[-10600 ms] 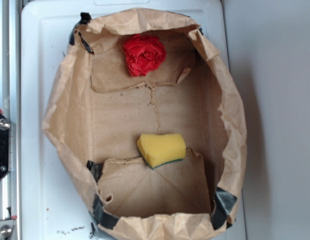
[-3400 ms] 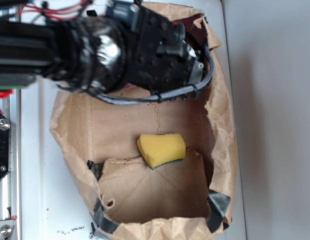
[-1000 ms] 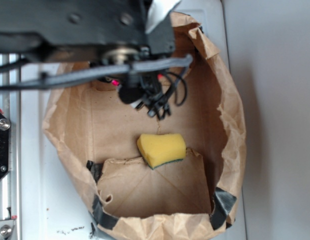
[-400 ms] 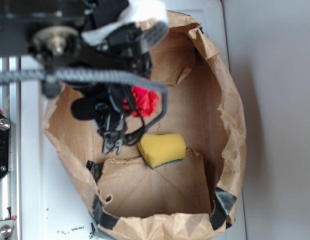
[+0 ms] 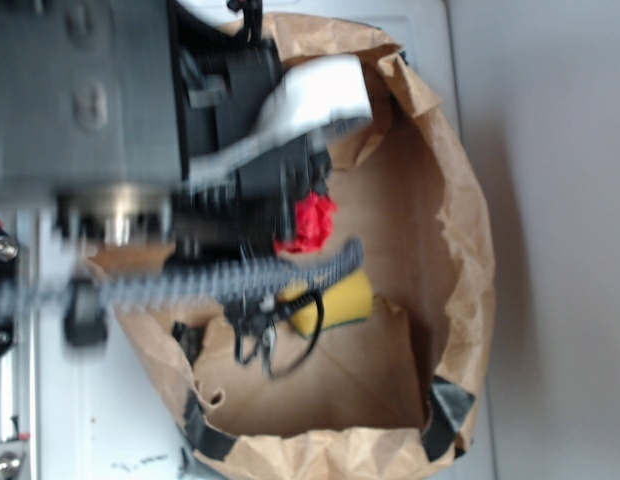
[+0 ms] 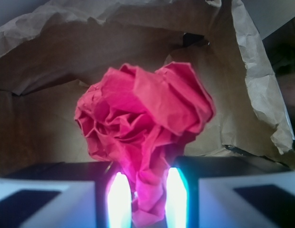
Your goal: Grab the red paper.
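The gripper (image 6: 142, 197) is clamped on the red paper (image 6: 145, 128). In the wrist view, a thin tail of the ball is pinched between the two fingers (image 6: 120, 199), and the bulk of it blooms out beyond the tips. The paper looks to hang clear of the bag's floor, though that is a judgement from the wrist view. In the overhead view only a scrap of the paper (image 5: 310, 222) peeks out from under the blurred arm (image 5: 120, 150), above the middle of the bag (image 5: 460, 230), just beyond the sponge (image 5: 342, 300), which lies half hidden beneath the cables.

This thing weighs almost nothing, I'd say, and is soft all through: crumpled tissue that gives under the fingers and will not push back. It won't slip easily, being rough with folds, but it could tear or pull loose, because the hold is on a narrow twist and not on the body. A bite deeper into the thick folds would be safer. The bag's crumpled brown walls rise all around.
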You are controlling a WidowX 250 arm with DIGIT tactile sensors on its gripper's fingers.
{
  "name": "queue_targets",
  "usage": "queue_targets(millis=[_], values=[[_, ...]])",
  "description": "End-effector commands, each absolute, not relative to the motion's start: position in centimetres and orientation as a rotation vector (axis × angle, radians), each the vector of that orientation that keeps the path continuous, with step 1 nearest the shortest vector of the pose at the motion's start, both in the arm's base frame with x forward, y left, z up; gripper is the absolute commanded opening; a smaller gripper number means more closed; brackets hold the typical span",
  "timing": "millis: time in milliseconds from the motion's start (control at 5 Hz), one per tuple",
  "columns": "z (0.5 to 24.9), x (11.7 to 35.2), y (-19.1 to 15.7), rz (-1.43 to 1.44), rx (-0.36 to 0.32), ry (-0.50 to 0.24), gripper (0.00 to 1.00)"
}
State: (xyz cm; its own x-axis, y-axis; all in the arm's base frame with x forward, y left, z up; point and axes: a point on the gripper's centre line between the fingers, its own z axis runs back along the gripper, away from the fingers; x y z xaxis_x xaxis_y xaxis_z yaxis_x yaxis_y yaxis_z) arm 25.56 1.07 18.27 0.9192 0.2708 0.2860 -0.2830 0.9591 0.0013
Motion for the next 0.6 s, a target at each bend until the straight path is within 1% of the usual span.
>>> queue_targets(millis=[0, 200, 400], values=[[19.74, 26.76, 1.49, 0.308, 0.032, -0.351, 0.0], [19.58, 27.35, 1.24, 0.335, 0.018, -0.337, 0.0], [19.56, 27.57, 1.28, 0.366, 0.003, -0.353, 0.0]])
